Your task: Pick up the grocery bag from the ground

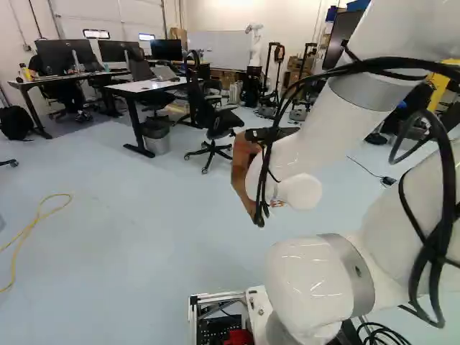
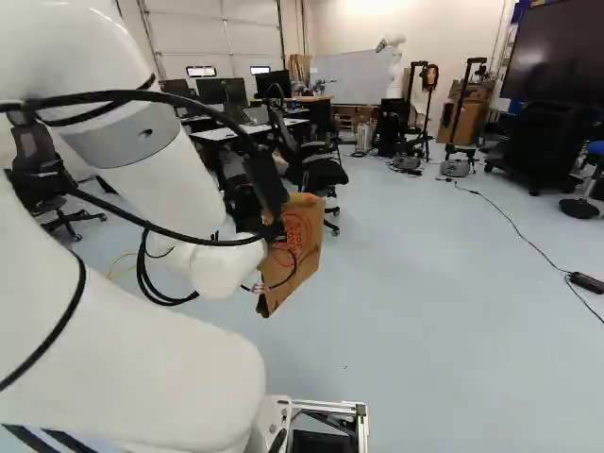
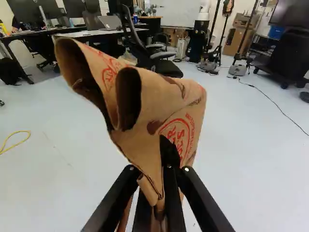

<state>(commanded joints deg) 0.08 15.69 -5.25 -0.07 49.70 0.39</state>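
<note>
In the right base view my gripper [image 2: 270,193] is mostly black body beside the bag, its fingertips hidden. The brown paper grocery bag [image 2: 300,238] with red print hangs from it, off the floor. In the left base view the bag [image 1: 243,172] shows in part behind the white wrist. In the wrist view the gripper [image 3: 161,186] is shut on the bag's crumpled paper, which is pinched between both fingers. The bag [image 3: 166,104] fans out ahead of the fingertips, folded, with curled openings on one side.
Beyond the bag stand an office chair [image 1: 210,122], desks [image 1: 147,88] and a bin [image 1: 156,136]. A yellow cable [image 1: 29,228] lies on the floor [image 1: 136,215] at the left. A black cable [image 2: 514,225] runs across the right side. Another robot [image 1: 254,50] stands far back.
</note>
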